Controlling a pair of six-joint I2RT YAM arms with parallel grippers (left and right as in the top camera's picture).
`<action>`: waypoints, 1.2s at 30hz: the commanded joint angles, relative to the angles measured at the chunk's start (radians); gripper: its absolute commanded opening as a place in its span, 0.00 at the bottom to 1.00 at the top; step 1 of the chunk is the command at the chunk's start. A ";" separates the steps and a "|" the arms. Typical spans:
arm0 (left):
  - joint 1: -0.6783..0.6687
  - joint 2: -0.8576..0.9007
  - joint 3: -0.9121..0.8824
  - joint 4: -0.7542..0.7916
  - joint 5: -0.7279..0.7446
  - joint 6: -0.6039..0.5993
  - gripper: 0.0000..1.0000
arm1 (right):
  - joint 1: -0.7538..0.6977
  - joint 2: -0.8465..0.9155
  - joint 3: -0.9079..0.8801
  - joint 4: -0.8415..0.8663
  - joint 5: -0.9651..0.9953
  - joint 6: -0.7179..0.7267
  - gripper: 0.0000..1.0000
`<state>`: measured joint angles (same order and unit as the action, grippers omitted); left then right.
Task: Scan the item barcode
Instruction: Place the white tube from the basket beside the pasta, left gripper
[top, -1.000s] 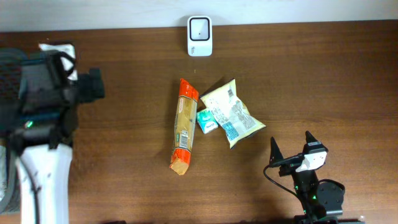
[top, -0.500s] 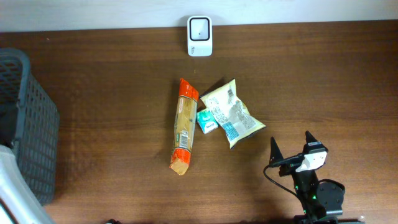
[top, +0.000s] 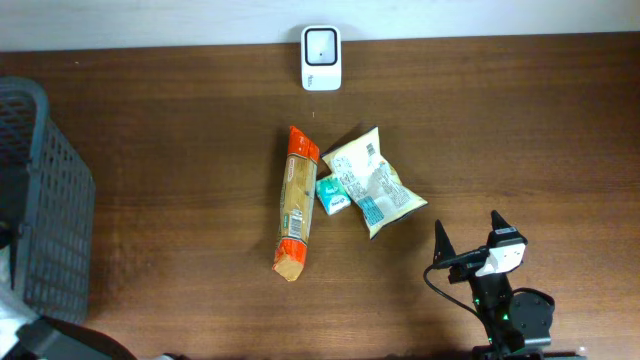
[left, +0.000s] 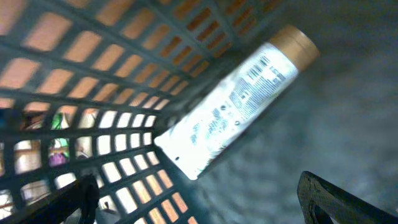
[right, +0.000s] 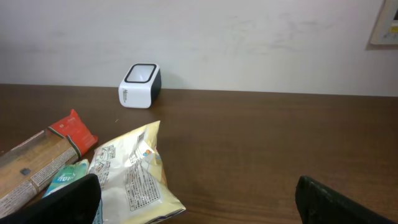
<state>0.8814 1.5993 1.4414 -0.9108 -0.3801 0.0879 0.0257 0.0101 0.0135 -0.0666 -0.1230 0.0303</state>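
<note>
Surface: dark brown wooden table (top: 520, 120), backed along its far edge by a plain white wall (right: 249, 37).

Scanner (top: 321, 44): small white unit with a dark window, upright at the far edge of the table, centre.

Orange packet (top: 296, 203): long and narrow, lying flat mid-table. Its long axis runs from far to near with the near end tilted slightly left. Orange bands mark both ends, with a tan panel between.

Teal packet (top: 332, 193): small, just beside the orange packet on its right, touching or tucked under the edge of the pale bag.

Pale yellow bag (top: 373, 181): crinkled snack bag lying flat. Its long axis is diagonal, the far end pointing towards the scanner and the near end towards the right gripper.

Basket (top: 45, 200): dark grey lattice-walled bin at the table's left edge.

White tube (left: 236, 99): lying inside the basket, seen in the left wrist view. Its tan cap points to the upper right of that view and its flat crimped end to the lower left. The printing is too blurred to read.

Left gripper (left: 199, 208): above the basket floor with its fingers spread wide, nothing between them.

Right gripper (top: 466, 220): near the table's front right, well apart from the packets. It faces the scanner with its fingers spread wide, carrying nothing.
</note>
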 joint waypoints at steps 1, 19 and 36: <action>0.003 0.076 -0.008 0.011 0.154 0.167 1.00 | 0.001 -0.006 -0.008 0.000 -0.008 0.011 0.99; 0.074 0.336 -0.008 0.186 0.130 0.390 0.99 | 0.001 -0.006 -0.008 0.000 -0.008 0.011 0.99; 0.103 0.460 -0.008 0.188 0.176 0.389 0.00 | 0.001 -0.006 -0.008 0.000 -0.008 0.011 0.99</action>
<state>0.9886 2.0109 1.4609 -0.6922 -0.2501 0.4824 0.0257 0.0101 0.0135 -0.0666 -0.1230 0.0307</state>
